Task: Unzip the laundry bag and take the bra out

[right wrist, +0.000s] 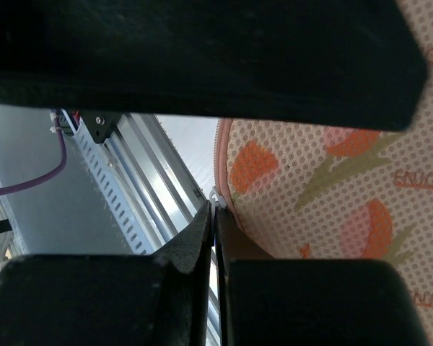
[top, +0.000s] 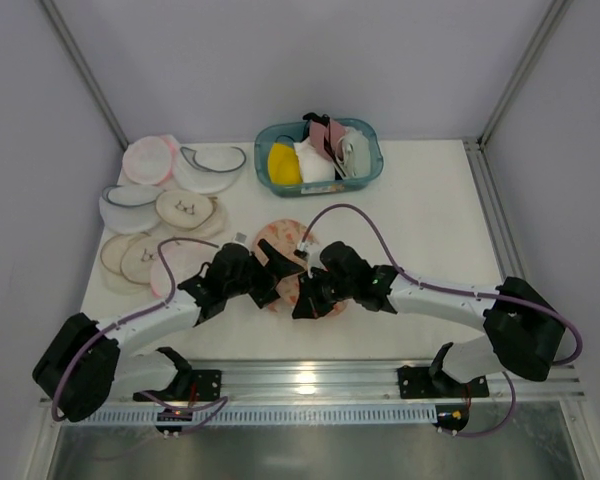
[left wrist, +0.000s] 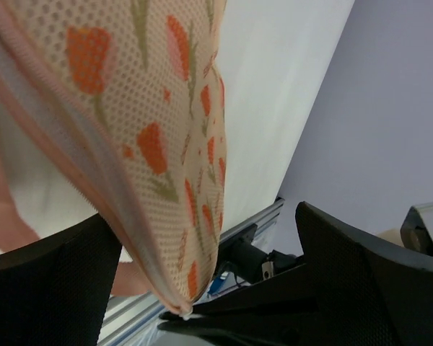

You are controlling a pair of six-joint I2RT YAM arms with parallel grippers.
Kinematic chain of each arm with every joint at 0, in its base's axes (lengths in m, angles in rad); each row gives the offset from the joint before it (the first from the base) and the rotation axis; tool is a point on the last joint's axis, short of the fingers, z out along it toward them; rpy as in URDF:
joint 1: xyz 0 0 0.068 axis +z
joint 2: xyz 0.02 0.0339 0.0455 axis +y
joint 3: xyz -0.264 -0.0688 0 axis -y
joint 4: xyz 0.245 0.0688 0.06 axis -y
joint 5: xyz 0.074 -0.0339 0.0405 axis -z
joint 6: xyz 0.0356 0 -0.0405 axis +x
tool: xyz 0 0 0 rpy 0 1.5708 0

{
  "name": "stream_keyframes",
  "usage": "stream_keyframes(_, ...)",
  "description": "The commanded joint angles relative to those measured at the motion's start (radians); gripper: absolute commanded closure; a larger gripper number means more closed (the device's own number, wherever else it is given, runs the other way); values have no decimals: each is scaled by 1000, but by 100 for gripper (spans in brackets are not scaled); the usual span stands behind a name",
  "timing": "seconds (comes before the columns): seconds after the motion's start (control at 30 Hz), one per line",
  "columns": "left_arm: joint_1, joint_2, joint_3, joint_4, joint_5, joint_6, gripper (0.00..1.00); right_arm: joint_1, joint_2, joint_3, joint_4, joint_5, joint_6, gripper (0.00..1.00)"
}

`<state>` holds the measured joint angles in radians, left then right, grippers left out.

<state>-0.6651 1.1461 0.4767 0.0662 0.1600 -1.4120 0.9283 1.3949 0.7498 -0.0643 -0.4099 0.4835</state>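
The laundry bag (top: 279, 238) lies mid-worktop (top: 430, 220), its long axis running near-to-far. The right end effector (right wrist: 213, 216) is pinched closed on its pink zipper edge, while the left end effector (left wrist: 206, 238) gapes wide, one finger on each side of the bag.

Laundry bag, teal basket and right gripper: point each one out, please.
laundry bag (left wrist: 151, 108), left wrist view, on its patterned mesh face.
teal basket (top: 325, 187), top view, on its front wall.
right gripper (right wrist: 213, 213), right wrist view, between its closed fingertips.
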Motion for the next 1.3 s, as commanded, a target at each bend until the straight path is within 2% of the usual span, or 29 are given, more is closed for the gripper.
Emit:
stream_keyframes(0.0, -11, 59, 53, 138, 18, -16, 1, 14, -2, 52, 57, -29, -8, 96)
stream_keyframes(0.03, -11, 88, 53, 165, 15, -16, 3, 17, 0, 56, 57, -26, -10, 96)
stream_keyframes(0.13, -13, 136, 51, 207, 24, -15, 21, 17, -10, 54, 58, -23, -8, 96)
stream_keyframes(0.17, -11, 147, 50, 239, 27, -12, 34, 17, -14, 49, 58, -20, -11, 96)
stream_keyframes(0.23, -13, 158, 50, 254, 23, -13, 48, 17, -23, 45, 41, -6, -13, 96)
stream_keyframes(0.27, -11, 164, 50, 262, 16, -12, 64, 15, -36, 40, 34, 2, -16, 96)
stream_keyframes(0.3, -10, 167, 51, 262, 10, -5, 73, 17, -42, 39, 23, 19, -16, 96)
stream_keyframes(0.33, -8, 168, 53, 259, 9, -4, 91, 18, -48, 36, 5, 25, -19, 96)
stream_keyframes(0.37, -7, 172, 54, 254, 1, -1, 98, 18, -65, 25, -3, 29, -19, 96)
stream_keyframes(0.57, 42, 190, 74, 227, 10, 42, 100, 18, -109, -7, -121, 131, -33, 96)
stream_keyframes(0.83, 166, 280, 85, 287, 122, 62, 100, 18, -63, -82, -157, 167, -6, 96)
stream_keyframes(0.97, 197, 322, 102, 316, 179, 68, 100, 18, -57, -102, -202, 247, 9, 96)
stream_keyframes(1.07, 205, 337, 122, 308, 211, 91, 100, 17, -44, -72, -305, 419, 43, 96)
stream_keyframes(1.1, 208, 342, 138, 294, 219, 109, 100, 15, -36, -64, -328, 533, 56, 96)
stream_keyframes(1.27, 217, 371, 194, 239, 256, 163, 100, 3, 7, 2, -465, 765, 147, 96)
